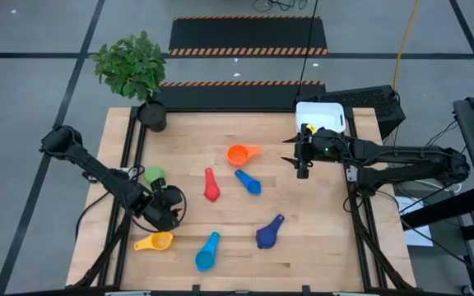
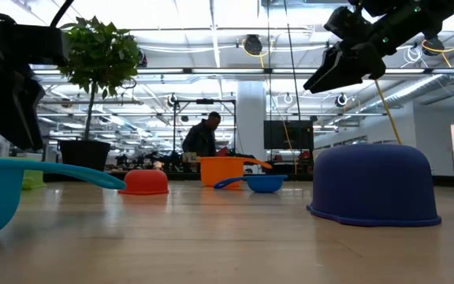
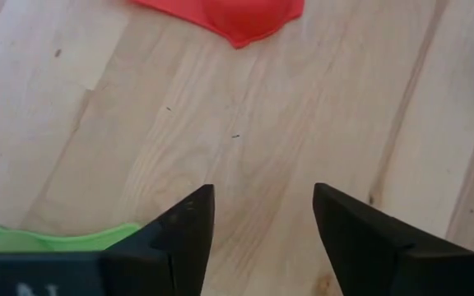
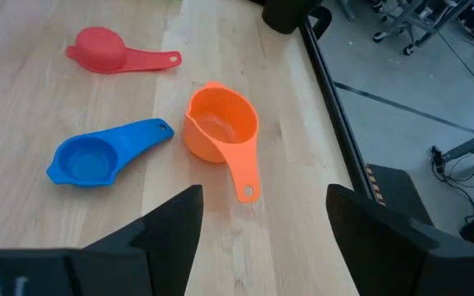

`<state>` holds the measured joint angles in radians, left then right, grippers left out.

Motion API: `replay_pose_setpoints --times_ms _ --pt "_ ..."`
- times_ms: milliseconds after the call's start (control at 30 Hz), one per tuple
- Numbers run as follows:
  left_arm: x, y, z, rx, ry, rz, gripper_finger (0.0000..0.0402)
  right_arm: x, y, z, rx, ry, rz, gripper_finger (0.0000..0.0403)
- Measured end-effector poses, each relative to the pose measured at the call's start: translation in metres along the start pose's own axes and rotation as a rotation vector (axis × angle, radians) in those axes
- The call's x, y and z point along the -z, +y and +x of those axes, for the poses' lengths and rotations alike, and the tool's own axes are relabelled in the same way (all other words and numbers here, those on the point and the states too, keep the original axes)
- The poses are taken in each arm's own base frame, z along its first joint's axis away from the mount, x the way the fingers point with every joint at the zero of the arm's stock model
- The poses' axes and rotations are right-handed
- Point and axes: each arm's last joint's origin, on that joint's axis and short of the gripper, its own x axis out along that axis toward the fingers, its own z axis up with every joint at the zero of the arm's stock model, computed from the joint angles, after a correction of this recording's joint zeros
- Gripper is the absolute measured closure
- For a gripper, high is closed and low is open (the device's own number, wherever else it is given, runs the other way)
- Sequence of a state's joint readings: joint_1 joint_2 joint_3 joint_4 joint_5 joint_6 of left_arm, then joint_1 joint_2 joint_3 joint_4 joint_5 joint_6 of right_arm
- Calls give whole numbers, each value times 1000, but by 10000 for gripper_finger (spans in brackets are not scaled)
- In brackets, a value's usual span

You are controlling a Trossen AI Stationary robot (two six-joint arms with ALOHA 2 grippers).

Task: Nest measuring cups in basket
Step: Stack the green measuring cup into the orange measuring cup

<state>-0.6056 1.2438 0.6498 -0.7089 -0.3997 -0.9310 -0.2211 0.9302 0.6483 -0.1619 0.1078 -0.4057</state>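
We saw the table [image 1: 319, 247] with seven measuring cups scattered loose, none in the basket [image 1: 322, 114], which sat at the far right edge, partly under the right arm. The orange cup [image 1: 239, 154] stood upright near the middle, with the medium blue cup [image 1: 250, 183] just beside it and the red cup [image 1: 211, 187] lying to that cup's left. The dark blue cup [image 1: 267, 234] lay mouth down, closer to the front. The light blue cup [image 1: 207, 254] and the yellow cup [image 1: 155, 242] were near the front edge, the yellow one just beside the left gripper [image 1: 168, 210]. That left gripper hung low over the left side of the table, fingers spread, nothing between them; bare wood showed through the gap in its wrist view. A green cup [image 1: 154, 174] lay just behind it. The right gripper [image 1: 303, 167] hovered raised above the table, right of the orange cup and just in front of the basket, fingers spread wide and empty. A potted plant [image 1: 135, 74] stood at the far left corner. In the low view a person [image 2: 203, 136] showed in the room beyond.
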Motion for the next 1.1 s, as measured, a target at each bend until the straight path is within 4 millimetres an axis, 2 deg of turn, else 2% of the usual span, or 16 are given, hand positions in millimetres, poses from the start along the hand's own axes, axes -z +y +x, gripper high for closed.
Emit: replay_pose_setpoints --times_ms 300,633,933,1100 --pt "-10 8 4 -89 -90 -23 203 0 0 0 0 0 -3 149" --pt "-15 13 6 -117 -95 11 204 0 0 0 0 -1 0 149" --pt "-9 12 4 -113 -56 35 204 0 0 0 0 -1 30 149" --pt "-2 14 2 -142 -20 -13 204 0 0 0 0 -2 36 149"
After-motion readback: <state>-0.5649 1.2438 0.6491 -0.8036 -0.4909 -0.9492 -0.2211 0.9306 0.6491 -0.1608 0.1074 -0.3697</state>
